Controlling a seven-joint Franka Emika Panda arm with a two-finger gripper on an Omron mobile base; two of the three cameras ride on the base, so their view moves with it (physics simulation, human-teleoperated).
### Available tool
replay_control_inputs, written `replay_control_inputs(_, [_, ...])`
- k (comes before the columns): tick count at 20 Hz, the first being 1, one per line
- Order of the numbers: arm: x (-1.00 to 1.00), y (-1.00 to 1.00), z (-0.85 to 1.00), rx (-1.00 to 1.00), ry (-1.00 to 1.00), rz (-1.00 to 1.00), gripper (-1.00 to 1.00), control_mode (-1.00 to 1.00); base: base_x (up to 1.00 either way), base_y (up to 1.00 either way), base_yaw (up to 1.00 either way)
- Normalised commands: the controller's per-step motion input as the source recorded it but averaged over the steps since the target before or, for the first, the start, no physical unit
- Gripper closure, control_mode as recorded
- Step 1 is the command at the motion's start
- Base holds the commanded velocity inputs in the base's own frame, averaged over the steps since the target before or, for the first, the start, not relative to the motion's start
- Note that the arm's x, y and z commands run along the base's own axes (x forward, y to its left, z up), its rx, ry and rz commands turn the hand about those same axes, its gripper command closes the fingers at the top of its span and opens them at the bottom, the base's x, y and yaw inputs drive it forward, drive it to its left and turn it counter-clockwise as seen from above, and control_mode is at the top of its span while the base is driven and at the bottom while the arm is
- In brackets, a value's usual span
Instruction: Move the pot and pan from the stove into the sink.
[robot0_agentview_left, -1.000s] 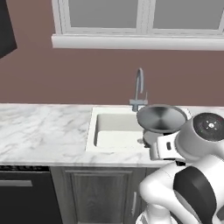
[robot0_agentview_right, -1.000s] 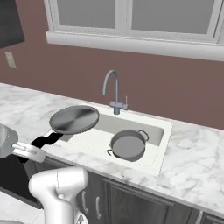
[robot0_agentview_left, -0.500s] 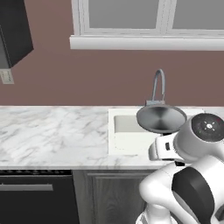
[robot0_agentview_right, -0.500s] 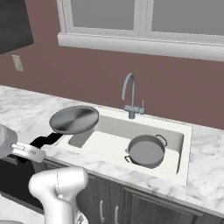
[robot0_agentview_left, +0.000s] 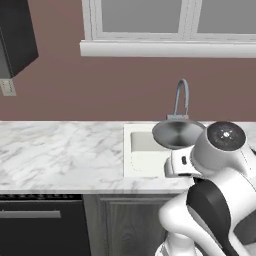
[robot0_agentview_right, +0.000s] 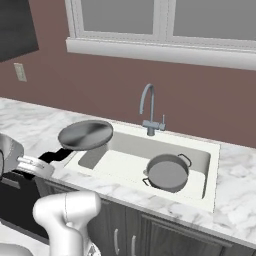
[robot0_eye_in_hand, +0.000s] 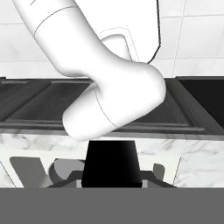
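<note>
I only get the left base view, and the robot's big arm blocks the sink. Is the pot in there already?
Observer: Yes. In the right base view the pot sits upright in the right part of the sink.
Operator: Is the pan right over it?
Observer: No. The pan hangs over the sink's left end, apart from the pot.
Operator: What's holding it up?
Observer: The gripper is shut on the pan's long dark handle.
</note>
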Motion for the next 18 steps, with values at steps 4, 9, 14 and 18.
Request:
replay_control_inputs(4, [0.55, 0.25, 0.0, -0.02, 0.12, -0.02, 1.0, -1.0, 0.0, 0.0, 0.0])
replay_control_inputs(9, [0.08, 0.03, 0.0, -0.03, 0.06, 0.0, 1.0, -1.0, 0.0, 0.0, 0.0])
replay_control_inputs(14, [0.11, -0.04, -0.1, 0.0, 0.01, 0.0, 1.0, -1.0, 0.0, 0.0, 0.0])
replay_control_inputs(18, [0.22, -0.16, -0.3, 0.0, 0.1, 0.0, 1.0, -1.0, 0.0, 0.0, 0.0])
